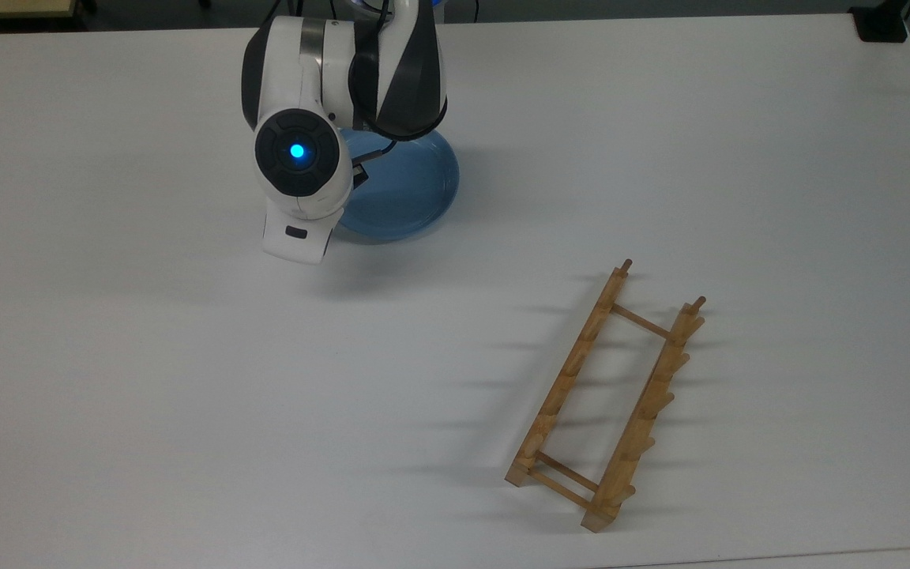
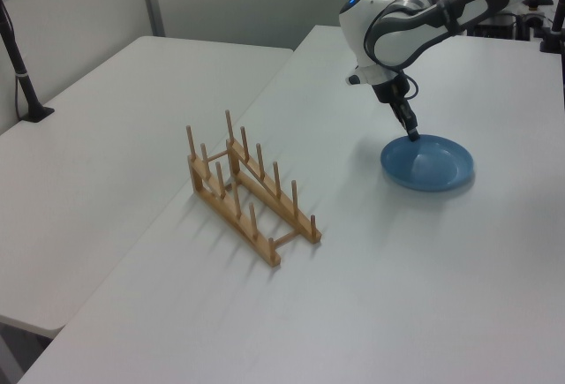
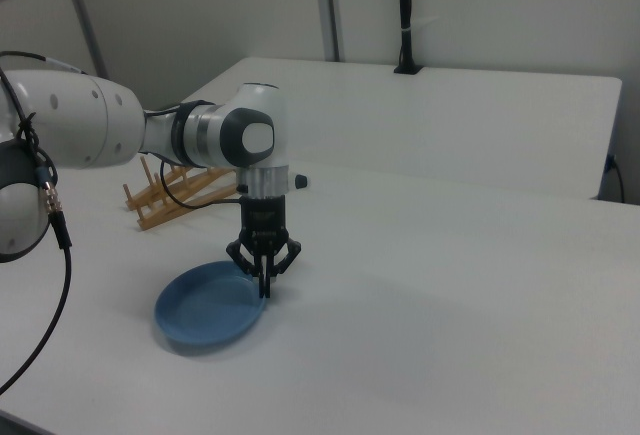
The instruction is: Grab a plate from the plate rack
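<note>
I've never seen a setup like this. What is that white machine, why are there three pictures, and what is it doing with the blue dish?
The white jointed machine is a robot arm ending in a black two-finger gripper. The three pictures show one moment from three cameras: one above, two from the sides. On the white table stands a small light-brown wooden plate rack with upright pegs, holding nothing. Apart from it lies a round, shallow, light-blue plate, flat on the table. The gripper's fingers are pinched on the plate's rim, as the right view shows.

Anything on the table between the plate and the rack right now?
Nothing: in the top view, bare white table separates the plate from the plate rack. The left view shows the same gap.
</note>
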`<state>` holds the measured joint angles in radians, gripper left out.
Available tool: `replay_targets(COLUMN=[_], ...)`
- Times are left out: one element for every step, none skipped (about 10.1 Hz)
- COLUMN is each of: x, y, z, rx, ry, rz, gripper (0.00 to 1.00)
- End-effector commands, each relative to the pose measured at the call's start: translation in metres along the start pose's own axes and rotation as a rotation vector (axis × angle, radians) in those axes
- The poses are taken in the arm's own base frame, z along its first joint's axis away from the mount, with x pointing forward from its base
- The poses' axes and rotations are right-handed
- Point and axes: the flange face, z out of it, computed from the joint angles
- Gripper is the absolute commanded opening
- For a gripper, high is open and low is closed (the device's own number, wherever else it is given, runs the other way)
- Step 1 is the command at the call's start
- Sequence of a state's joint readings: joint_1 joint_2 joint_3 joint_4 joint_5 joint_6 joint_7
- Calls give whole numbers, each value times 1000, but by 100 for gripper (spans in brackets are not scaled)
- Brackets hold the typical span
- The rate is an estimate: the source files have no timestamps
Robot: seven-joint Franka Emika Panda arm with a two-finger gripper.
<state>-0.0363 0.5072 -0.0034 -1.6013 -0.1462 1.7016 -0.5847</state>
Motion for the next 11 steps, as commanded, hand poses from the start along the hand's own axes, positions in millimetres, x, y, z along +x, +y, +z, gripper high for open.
replay_targets(x=[-9,-17,-23,-31,-40,-57,-79,-101,-119,-130,-133], y=[4,-4,-18,-38,-68,-95,-118,-134,-142,-144,-144], z=[-33,-62,-89,-121,-158,-194,-224,-244,-257,-262,-260], rx=[-66,-94,-120,-139,-151,-146,-139,-129,-107,-88,-84], ry=[49,97,144,201,276,359,427,475,511,513,485], rz=[12,99,210,304,426,561,648,695,729,739,740], gripper=[59,98,100,100,100,100,100,100,100,100,100])
